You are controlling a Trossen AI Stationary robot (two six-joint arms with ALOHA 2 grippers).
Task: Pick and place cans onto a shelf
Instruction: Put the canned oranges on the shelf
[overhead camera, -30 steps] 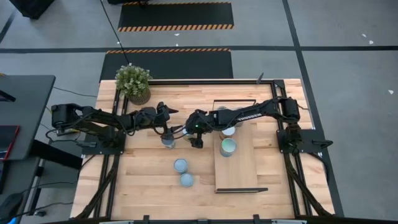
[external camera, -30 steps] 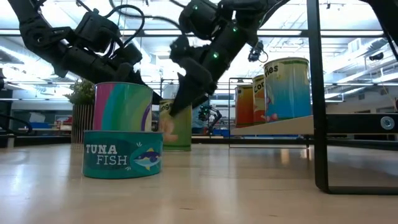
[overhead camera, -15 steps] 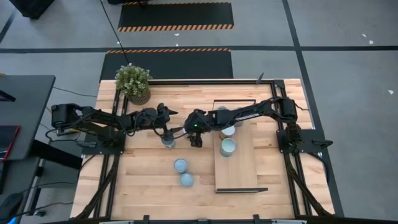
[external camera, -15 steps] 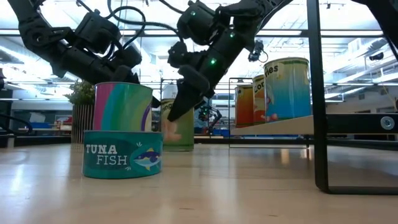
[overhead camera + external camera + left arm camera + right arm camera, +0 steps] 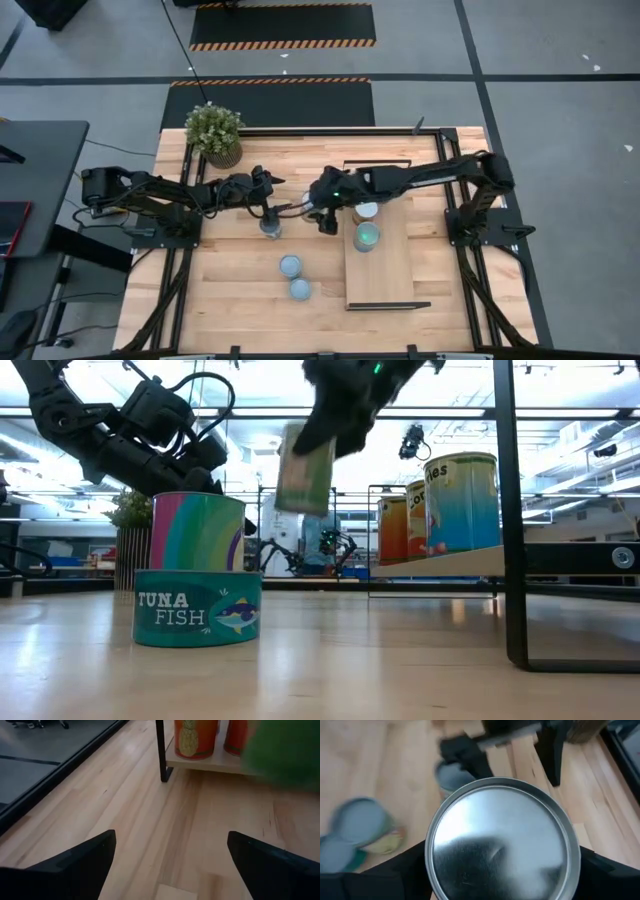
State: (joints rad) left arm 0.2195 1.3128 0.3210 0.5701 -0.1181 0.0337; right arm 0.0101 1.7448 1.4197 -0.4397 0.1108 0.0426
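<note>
My right gripper [image 5: 322, 212] is shut on a can with a yellow-green label [image 5: 305, 468] and a silvery top [image 5: 502, 837], held high above the table left of the shelf [image 5: 380, 265]. My left gripper [image 5: 268, 205] is open and empty [image 5: 170, 855] over a grey-topped can [image 5: 270, 226] that stands on the table. Four cans [image 5: 367, 236] stand on the shelf's far half, and three of them also show in the low view [image 5: 462, 500]. Two more cans [image 5: 290, 265] [image 5: 300, 289] stand on the table nearer the front, among them the tuna can [image 5: 197, 608]. My right gripper pinches the can between its two fingers [image 5: 415, 870], one on each opposite side of the wall just under the top rim [image 5: 431, 851]. The fingers come from above, slanting down about halfway to level. The can is lifted clear of the table, nearly upright, hanging below the gripper.
A potted plant [image 5: 215, 133] stands at the table's far left corner. The shelf's black frame post [image 5: 510, 510] rises at the right of the low view. Bare board lies on the shelf's near half [image 5: 380, 280].
My right gripper has risen with the yellow-green can and gone a little toward the shelf. The can stood on the table a second ago and now hangs well clear of it. My left gripper has kept still.
</note>
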